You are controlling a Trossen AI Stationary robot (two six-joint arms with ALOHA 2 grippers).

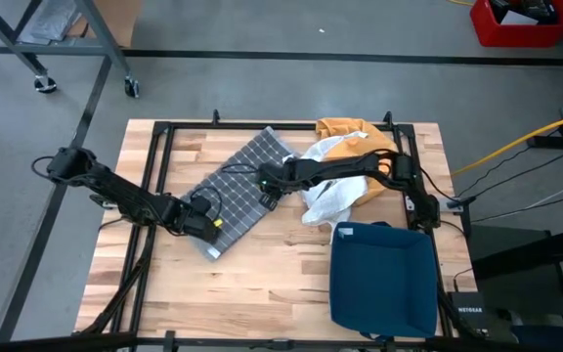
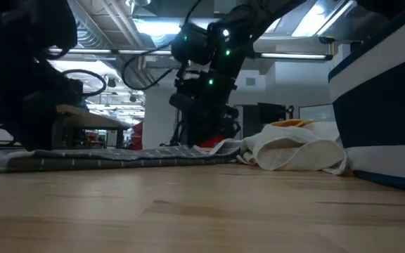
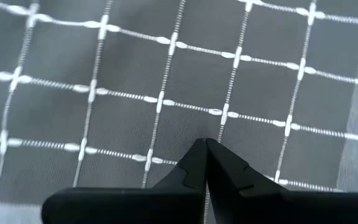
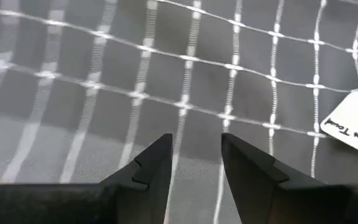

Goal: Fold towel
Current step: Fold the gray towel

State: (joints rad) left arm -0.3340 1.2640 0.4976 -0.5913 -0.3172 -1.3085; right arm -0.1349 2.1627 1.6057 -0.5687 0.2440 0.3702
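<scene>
Towel [image 1: 239, 186]: grey, white grid, flat on table [image 1: 262, 293].
Left gripper [image 1: 206, 227]: clenched on towel's near corner.
Right gripper [image 1: 265, 188]: fingers parted, over towel's middle.

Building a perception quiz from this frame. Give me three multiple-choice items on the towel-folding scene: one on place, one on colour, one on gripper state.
1. Where does the grey checked towel lie on the table?
A. Flat, left of the cloth pile
B. Inside the blue bin
C. On the floor

2. What colour is the bin at the table's near right?
A. Red
B. Dark blue
C. Yellow

3. How do the two grippers stand?
A. Both open
B. Left open, right shut
C. Left shut, right open

Answers:
1 A: in the high view the towel is spread flat beside the white and mustard cloths.
2 B: the bin shows dark blue from above.
3 C: the left gripper has its tips pressed together on the towel; the right gripper shows a clear gap between its fingers.
</scene>
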